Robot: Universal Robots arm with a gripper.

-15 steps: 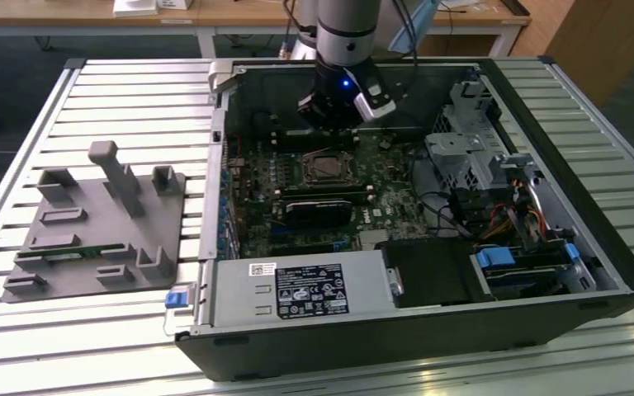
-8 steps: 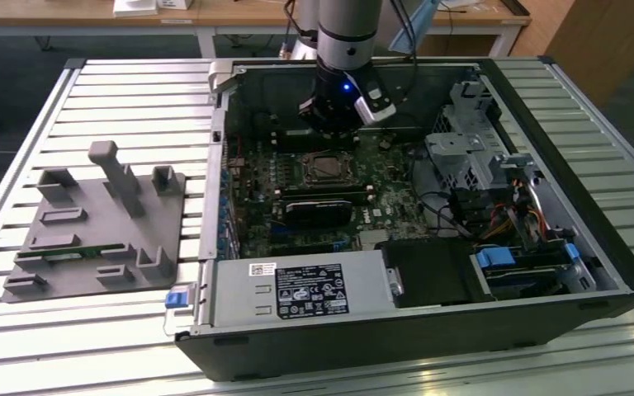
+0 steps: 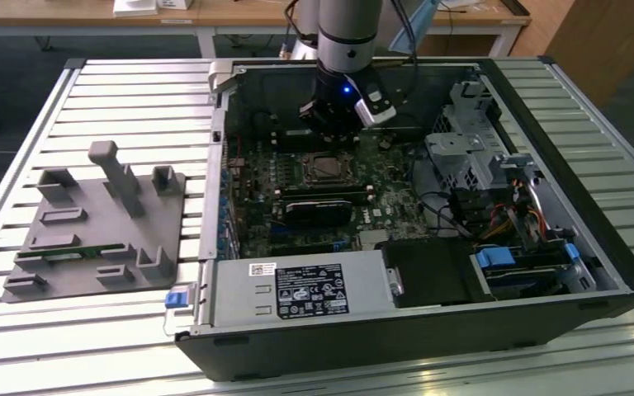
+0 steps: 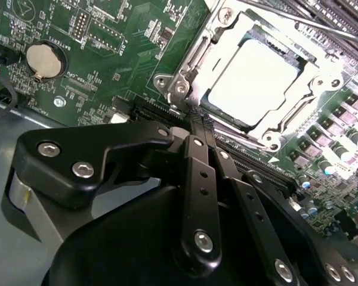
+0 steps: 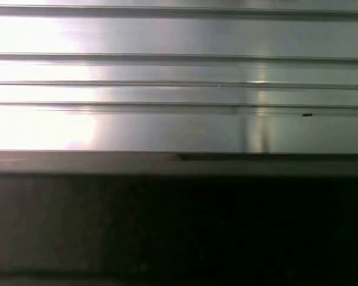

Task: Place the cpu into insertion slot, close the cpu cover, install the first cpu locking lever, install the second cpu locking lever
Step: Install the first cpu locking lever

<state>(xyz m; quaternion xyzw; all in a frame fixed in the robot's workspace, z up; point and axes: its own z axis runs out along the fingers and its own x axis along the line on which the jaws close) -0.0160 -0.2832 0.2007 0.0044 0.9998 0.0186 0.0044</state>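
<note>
Your gripper [image 4: 198,116] is hovering with fingers clenched together, grasping nothing, just beside the cover [image 4: 224,44], which is lying closed over the chip [image 4: 250,80] (seated in its socket, mid-board) inside the computer case [image 3: 581,214].

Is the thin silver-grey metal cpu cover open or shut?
Shut: the cpu cover lies flat, framing the silver-topped cpu in the second wrist view.

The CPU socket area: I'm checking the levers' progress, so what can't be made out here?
- Exterior view: the square silver-grey chip under its metal cover frame is too small to judge the levers.
- Second wrist view: the black pincer hides the frame's near edge, and the picture's edge cuts off its far corner.
</note>
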